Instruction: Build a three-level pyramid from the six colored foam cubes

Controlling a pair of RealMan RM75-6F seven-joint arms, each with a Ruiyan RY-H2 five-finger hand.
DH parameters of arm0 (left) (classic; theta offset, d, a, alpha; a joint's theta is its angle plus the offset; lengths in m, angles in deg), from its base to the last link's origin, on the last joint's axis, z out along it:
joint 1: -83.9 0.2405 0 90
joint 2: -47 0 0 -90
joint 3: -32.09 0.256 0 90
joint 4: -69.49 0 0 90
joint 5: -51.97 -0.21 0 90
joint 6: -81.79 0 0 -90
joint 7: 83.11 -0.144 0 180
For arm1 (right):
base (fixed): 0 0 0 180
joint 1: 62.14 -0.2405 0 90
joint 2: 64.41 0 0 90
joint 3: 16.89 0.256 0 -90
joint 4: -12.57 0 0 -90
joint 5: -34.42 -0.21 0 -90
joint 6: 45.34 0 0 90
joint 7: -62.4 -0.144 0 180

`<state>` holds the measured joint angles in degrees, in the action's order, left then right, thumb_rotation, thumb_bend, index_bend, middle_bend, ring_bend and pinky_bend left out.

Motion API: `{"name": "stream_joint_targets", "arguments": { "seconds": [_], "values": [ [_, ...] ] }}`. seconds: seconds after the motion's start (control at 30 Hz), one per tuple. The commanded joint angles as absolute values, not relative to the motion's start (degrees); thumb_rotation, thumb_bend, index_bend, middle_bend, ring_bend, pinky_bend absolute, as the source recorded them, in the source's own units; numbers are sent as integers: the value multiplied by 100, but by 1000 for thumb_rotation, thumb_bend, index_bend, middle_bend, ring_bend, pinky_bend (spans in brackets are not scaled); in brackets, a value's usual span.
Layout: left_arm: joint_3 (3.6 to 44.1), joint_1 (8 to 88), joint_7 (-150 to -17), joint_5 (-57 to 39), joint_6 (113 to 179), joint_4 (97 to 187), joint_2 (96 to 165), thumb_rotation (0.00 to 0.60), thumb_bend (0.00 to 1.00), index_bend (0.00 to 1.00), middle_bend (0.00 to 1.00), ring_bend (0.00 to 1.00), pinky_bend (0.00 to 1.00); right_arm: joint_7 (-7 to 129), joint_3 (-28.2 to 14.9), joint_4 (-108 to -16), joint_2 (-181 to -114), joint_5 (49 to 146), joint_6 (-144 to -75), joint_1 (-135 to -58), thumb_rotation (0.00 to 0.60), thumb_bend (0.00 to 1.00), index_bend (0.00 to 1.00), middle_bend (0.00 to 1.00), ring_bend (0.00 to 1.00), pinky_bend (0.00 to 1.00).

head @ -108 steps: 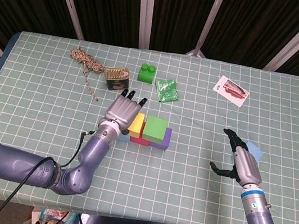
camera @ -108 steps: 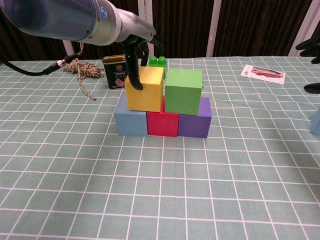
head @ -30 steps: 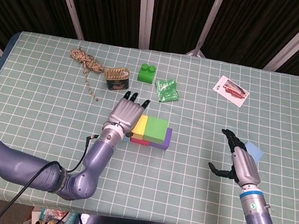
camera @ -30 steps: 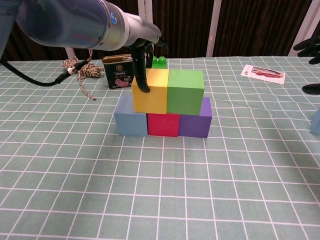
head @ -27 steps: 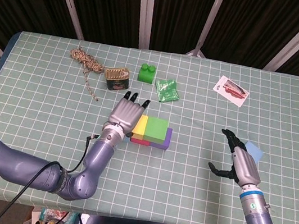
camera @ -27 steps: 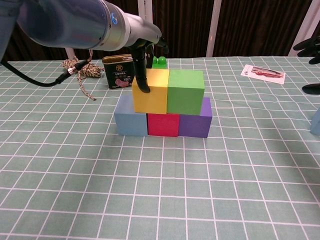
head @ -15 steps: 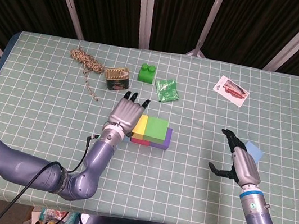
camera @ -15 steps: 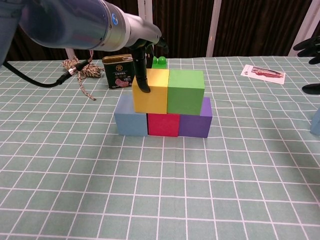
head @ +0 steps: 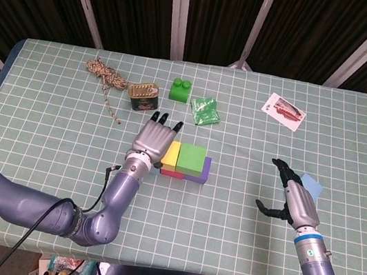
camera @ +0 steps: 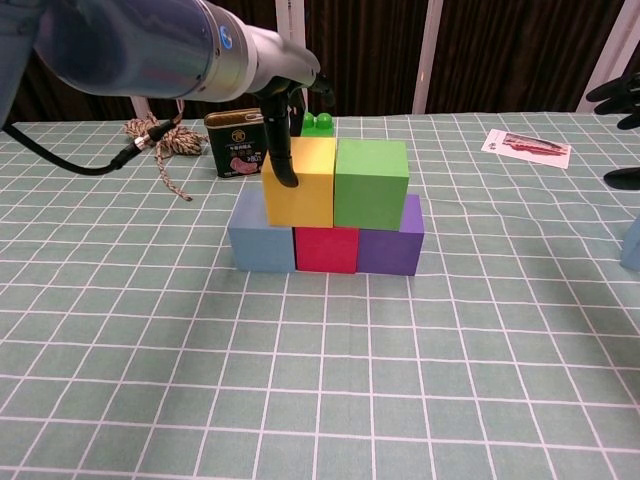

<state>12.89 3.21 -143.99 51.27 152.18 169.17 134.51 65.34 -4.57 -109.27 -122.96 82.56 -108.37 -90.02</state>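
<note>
On the surface [head: 46, 123], covered by a green checked cloth, three foam cubes sit in a row: blue cube [camera: 261, 238], red cube [camera: 326, 249] and purple cube [camera: 390, 246]. On top of them stand the yellow cube [camera: 300, 182] and green cube [camera: 370, 184], touching side by side. The left hand [head: 153, 136] rests against the yellow cube's front face, one finger [camera: 280, 150] pressing it, nothing grasped. The right hand [head: 294, 199] hovers with fingers spread and empty beside a light blue cube [head: 311, 183] near the right edge. Behind the stack stands a tin can [camera: 236, 142] with a gold emblem and a red label; its writing is too small to read. A printed card [head: 284, 111] lies far right, its text also illegible.
</note>
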Motion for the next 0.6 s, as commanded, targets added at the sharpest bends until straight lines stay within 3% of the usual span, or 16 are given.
{"name": "stream_joint_targets", "arguments": {
  "seconds": [0.03,0.6],
  "values": [
    [1284,330,-14401,5117,15232,16923,13445,600,241,47,346,33,47,6535,-456,-10926,-12296,8254,-10839,-9003,600,313,0,0,0,0],
    [1268,457,-14364,5078,15215,17032,13302,600,192,21,214,31,45,6575,-471,-10900,-12328,8229,-10852,-9015,600,313,0,0,0,0]
  ]
}}
